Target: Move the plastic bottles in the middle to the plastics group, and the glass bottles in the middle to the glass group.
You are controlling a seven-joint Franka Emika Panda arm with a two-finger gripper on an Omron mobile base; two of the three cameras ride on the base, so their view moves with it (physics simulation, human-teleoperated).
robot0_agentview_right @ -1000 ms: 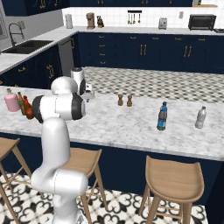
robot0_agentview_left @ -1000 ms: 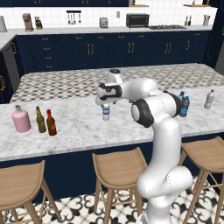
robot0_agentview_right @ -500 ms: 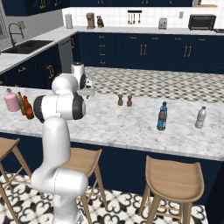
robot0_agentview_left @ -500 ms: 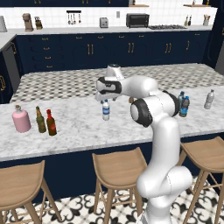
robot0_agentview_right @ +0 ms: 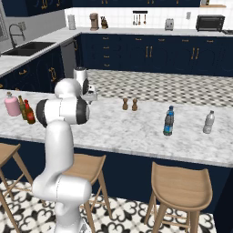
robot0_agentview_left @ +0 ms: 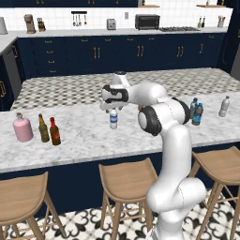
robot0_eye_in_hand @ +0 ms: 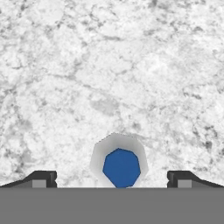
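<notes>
My gripper (robot0_agentview_left: 112, 105) hangs open right above a clear water bottle (robot0_agentview_left: 113, 119) with a blue cap, standing mid-counter. In the hand view that bottle's blue cap (robot0_eye_in_hand: 121, 167) sits low between the two fingertips (robot0_eye_in_hand: 42, 179), a little apart from both. A dark blue-tinted bottle (robot0_agentview_left: 198, 114) stands beside a teal bottle (robot0_agentview_left: 193, 106) at the right, with a clear grey bottle (robot0_agentview_left: 224, 107) further right. At the left stand a pink flask (robot0_agentview_left: 22, 129), an olive-green bottle (robot0_agentview_left: 43, 129) and a red-brown bottle (robot0_agentview_left: 55, 131), close together.
Two small brown shakers (robot0_agentview_right: 129, 104) stand on the marble counter (robot0_agentview_left: 84, 136) behind the arm. Wooden stools (robot0_agentview_left: 123, 174) line the counter's near side. Open marble lies between the left bottles and the clear bottle.
The hand has shifted slightly left and down over the clear bottle. Its jaws stay open and the bottles have not moved.
</notes>
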